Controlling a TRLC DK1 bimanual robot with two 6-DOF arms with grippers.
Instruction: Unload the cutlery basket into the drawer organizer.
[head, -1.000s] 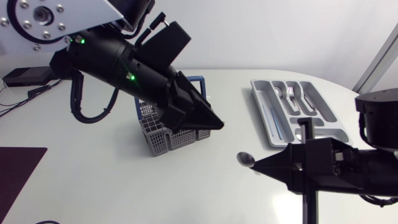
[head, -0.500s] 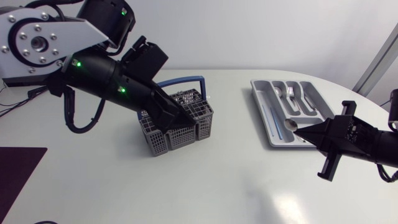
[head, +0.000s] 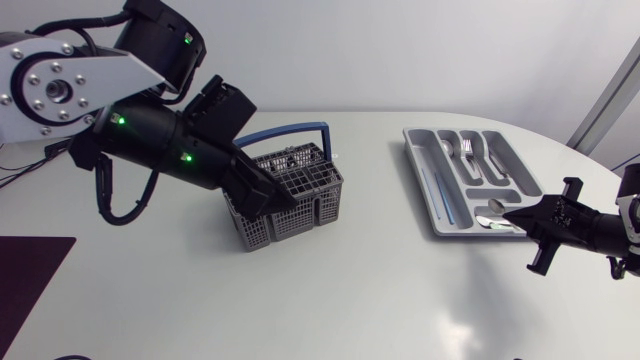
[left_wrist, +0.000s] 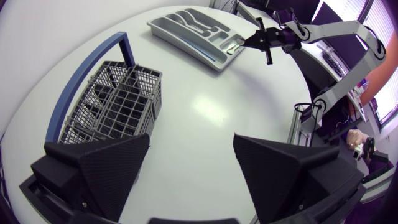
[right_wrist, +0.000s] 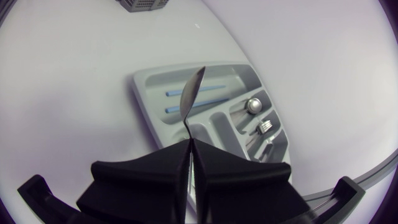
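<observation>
The grey cutlery basket (head: 292, 196) with its blue handle (head: 286, 134) stands left of the table's middle. My left gripper (head: 268, 192) hangs open at its left side; in the left wrist view the basket (left_wrist: 115, 102) lies ahead of the left finger (left_wrist: 109, 168), with nothing between the fingers. The grey drawer organizer (head: 428, 190) lies at the right. My right gripper (head: 512, 216) is shut on a metal spoon (head: 490, 221) at the organizer's near end. In the right wrist view the spoon (right_wrist: 191, 96) points out over the organizer (right_wrist: 142, 93).
The organizer holds blue-handled pieces (right_wrist: 194, 92) in its long compartment and several metal pieces (head: 468, 150) in the others. A dark mat (head: 28, 280) lies at the table's front left edge. Bare white table (head: 360, 290) stretches between basket and organizer.
My left arm has drawn back to the left, uncovering the basket, and its gripper opened wider. My right arm carried the spoon from the table's front middle to the organizer's near end.
</observation>
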